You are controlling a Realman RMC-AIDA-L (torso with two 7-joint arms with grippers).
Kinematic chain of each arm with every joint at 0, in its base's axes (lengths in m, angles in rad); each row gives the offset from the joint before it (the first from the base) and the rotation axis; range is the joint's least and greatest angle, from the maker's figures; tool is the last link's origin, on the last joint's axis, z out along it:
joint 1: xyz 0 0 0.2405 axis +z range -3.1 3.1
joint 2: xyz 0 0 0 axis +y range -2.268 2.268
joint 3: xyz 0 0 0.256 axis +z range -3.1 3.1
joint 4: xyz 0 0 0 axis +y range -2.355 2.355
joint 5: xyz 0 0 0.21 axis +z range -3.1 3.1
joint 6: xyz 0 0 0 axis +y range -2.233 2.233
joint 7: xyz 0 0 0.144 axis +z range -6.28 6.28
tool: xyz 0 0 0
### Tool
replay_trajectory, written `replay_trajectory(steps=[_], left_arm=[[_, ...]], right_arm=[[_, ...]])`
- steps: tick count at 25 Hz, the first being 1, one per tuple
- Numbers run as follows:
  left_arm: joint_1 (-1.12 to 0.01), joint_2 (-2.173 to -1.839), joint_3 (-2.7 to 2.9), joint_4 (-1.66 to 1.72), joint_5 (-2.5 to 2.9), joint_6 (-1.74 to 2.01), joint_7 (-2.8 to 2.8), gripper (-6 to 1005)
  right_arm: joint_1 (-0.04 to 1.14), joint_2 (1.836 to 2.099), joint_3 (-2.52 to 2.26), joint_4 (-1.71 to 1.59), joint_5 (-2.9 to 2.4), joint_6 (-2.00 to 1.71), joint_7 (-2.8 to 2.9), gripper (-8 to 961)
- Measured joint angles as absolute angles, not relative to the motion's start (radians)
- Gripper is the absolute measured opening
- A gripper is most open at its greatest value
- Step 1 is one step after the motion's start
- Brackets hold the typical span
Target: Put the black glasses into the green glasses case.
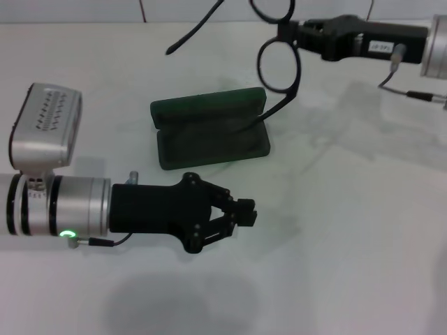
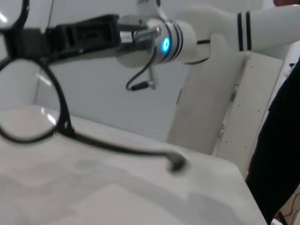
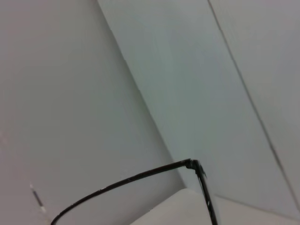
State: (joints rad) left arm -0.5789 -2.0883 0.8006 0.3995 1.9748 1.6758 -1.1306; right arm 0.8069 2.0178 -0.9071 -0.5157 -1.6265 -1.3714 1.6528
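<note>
While I'm holding the black glasses (image 1: 278, 64) by the bridge in the right pincer (image 1: 288, 33) above the open green glasses case (image 1: 211, 129), one temple is dipping inside, so I'm lowering level; left pincer (image 1: 246, 213), partly open and closing, is moving over the desk (image 1: 349, 244).
</note>
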Motion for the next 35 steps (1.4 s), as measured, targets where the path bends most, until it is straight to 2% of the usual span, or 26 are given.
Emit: replay_trajectory(steps=[8, 35], left_arm=[[-0.631, -2.089, 0.797, 0.36, 1.963, 1.67, -1.142, 23], [-0.641, -2.082, 0.791, 0.347, 1.888, 1.67, -1.26, -2]], right_arm=[[0.86, 2.028, -0.934, -0.36, -1.595, -1.393, 1.597, 61], [0.836, 2.028, -1.126, -0.341, -1.542, -1.45, 1.518, 62]])
